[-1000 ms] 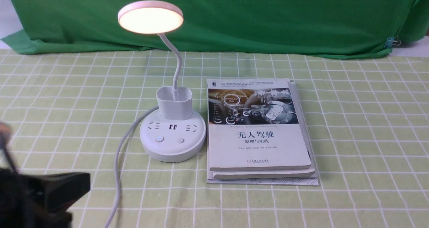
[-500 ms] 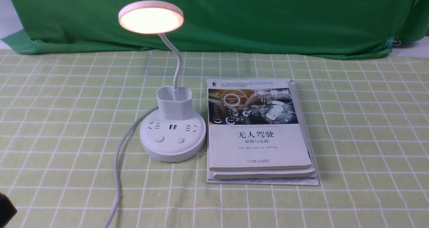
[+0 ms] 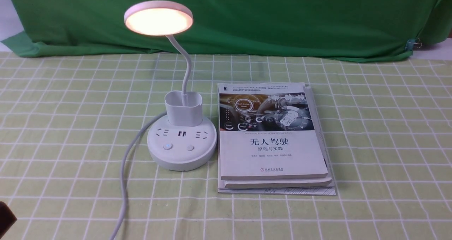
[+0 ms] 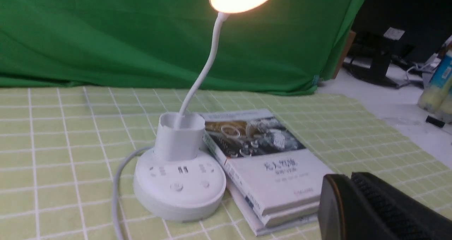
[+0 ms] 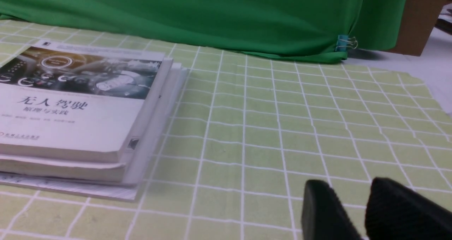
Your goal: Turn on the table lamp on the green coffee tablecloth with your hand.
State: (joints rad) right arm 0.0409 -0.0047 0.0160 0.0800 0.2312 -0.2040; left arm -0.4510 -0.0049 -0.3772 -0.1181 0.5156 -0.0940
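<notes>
We judge the job done, nothing left to press: the table lamp glows on the green coffee tablecloth, left of the books, our left pincer clenched empty, our right pincer slightly parted, holding nothing.

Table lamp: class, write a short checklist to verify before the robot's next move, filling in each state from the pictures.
1. Lamp head lit: ok, it glows warm white.
2. Lamp base resting on the checked tablecloth: ok.
3. Left hand away from the base buttons: ok, nothing touches them.
4. Book stack beside the base, not covering the buttons: ok.
5. Right hand empty: ok, nothing between its fingers.
6. Power cable's far end plugged in: cannot tell, it runs out of view.
</notes>
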